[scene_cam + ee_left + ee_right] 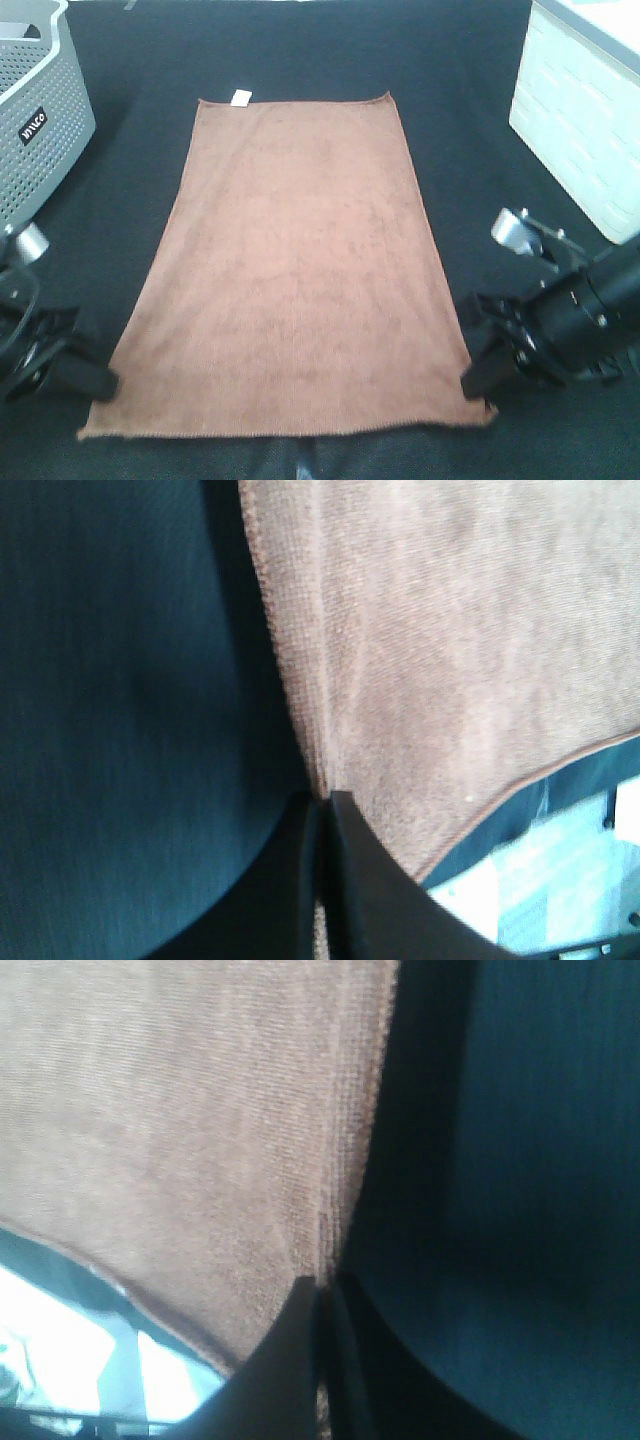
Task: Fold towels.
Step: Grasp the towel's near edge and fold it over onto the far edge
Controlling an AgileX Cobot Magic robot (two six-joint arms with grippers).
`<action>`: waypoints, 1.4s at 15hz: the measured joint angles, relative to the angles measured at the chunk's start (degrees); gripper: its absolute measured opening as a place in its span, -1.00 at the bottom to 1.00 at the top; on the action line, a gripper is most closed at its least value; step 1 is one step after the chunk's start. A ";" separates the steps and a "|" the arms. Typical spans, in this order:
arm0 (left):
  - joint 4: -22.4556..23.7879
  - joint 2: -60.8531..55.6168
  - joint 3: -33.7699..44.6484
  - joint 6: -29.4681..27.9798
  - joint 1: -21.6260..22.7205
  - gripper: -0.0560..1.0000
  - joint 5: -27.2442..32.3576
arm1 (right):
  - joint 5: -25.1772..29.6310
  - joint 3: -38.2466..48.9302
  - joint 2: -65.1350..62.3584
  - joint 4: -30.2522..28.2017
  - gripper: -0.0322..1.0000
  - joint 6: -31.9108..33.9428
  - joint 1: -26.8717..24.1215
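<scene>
The brown towel (300, 270) lies flat and lengthwise on the black table, its small white tag (241, 97) on the far short edge. My left gripper (100, 382) sits at the towel's near left corner and my right gripper (472, 385) at its near right corner. In the left wrist view the gripper (322, 805) is shut, with the towel's (450, 660) hemmed side edge pinched between the jaws. The right wrist view shows the same: the gripper (322, 1288) is shut on the towel's (180, 1120) side edge.
A grey perforated basket (35, 120) stands at the far left. A white box (580, 110) stands at the far right. Black table cloth (470, 120) surrounds the towel on all sides.
</scene>
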 joint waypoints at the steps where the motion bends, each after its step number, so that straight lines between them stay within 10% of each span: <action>1: 0.00 0.00 0.00 0.00 0.00 -0.89 0.00 | 0.00 0.00 0.00 0.00 -0.94 0.00 0.00; 10: 7.96 -7.56 3.78 -9.22 0.00 -0.89 -0.34 | 0.17 6.76 -9.63 -0.34 -0.94 0.00 0.06; 21: 12.03 9.34 -31.46 -18.74 0.00 -0.89 -1.78 | 3.72 -36.55 7.45 -16.33 -0.94 12.09 0.06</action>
